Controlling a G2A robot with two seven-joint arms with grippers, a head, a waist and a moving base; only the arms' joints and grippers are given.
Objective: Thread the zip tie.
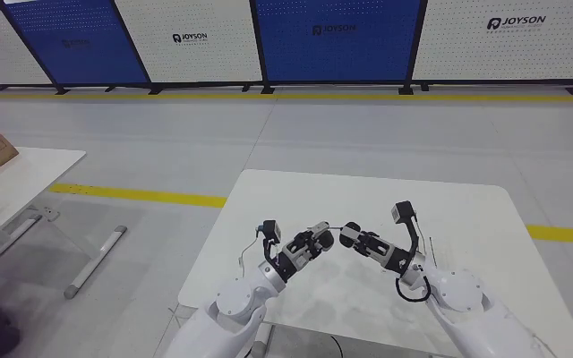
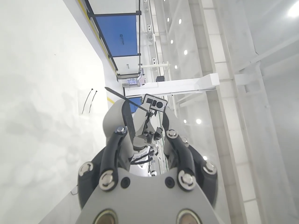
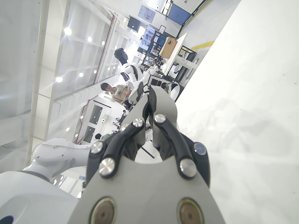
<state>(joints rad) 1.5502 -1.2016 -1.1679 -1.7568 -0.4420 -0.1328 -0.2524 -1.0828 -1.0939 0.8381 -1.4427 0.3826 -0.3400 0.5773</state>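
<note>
A black zip tie point(image 2: 121, 96) hangs in the air over the middle of the white table point(image 1: 448, 206), between the two grippers. My right gripper point(image 3: 149, 96) is shut on it, and a short stretch of the strap point(image 3: 148, 152) shows under its fingers. My left gripper point(image 2: 144, 108) faces it tip to tip with its fingers apart. The strap's free end crosses one left fingertip point(image 2: 126, 108) and pokes out beyond it. From above, the left gripper point(image 1: 315, 238) and right gripper point(image 1: 347, 231) nearly touch, with the tie point(image 1: 331, 231) spanning the gap.
Two spare zip ties point(image 2: 90, 100) lie side by side on the table beside the right arm, also visible from above point(image 1: 431, 249). The table's left edge runs close to the left arm. Another white table point(image 1: 27, 170) stands off to the left across the floor.
</note>
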